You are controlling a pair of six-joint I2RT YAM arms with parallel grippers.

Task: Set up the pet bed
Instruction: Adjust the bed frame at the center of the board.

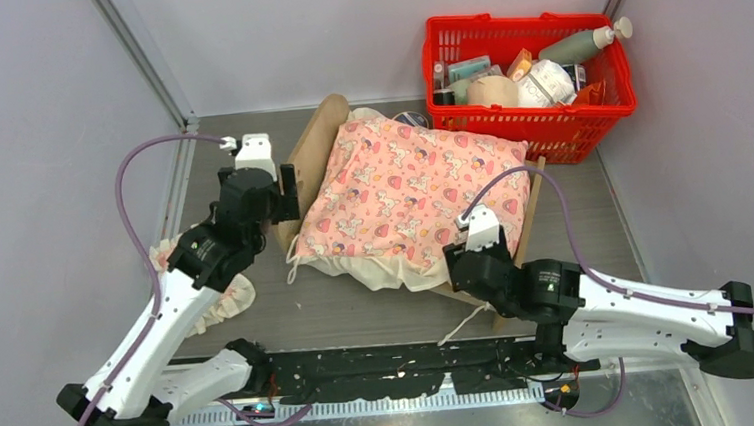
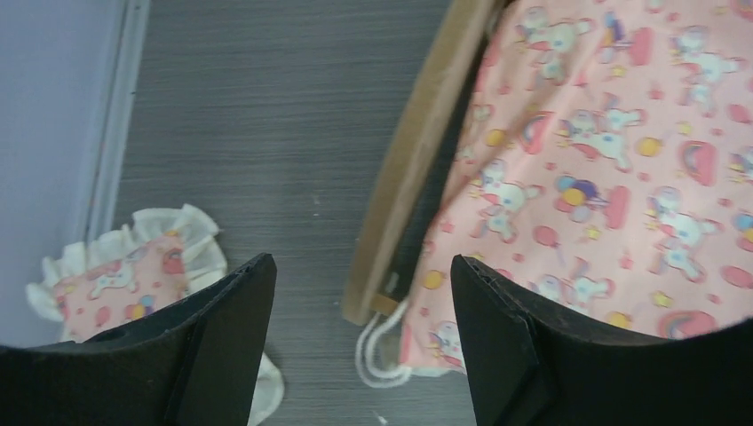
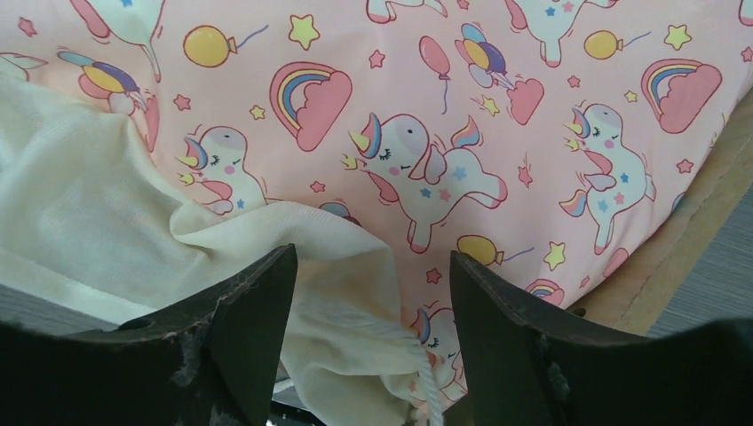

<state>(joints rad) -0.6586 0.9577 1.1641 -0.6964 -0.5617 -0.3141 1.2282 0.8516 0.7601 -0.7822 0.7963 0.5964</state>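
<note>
Nearest the arm bases, at five o'clock, the right gripper (image 1: 482,232) stands open and empty over the cream frill of the blanket (image 1: 406,186). At nine o'clock the left gripper (image 1: 287,193) gapes, also empty, beside the pet bed (image 1: 312,149), which sits mid-table under that blanket. Light, stiff plywood, I'd guess. It's best pinched on its arched wooden end, since the cloth would only slip.

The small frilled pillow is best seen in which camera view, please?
The left wrist view: the pillow shows print and frill, though much of it is behind the left gripper. In the top view the left arm hides most of it. The right wrist view misses it.
</note>
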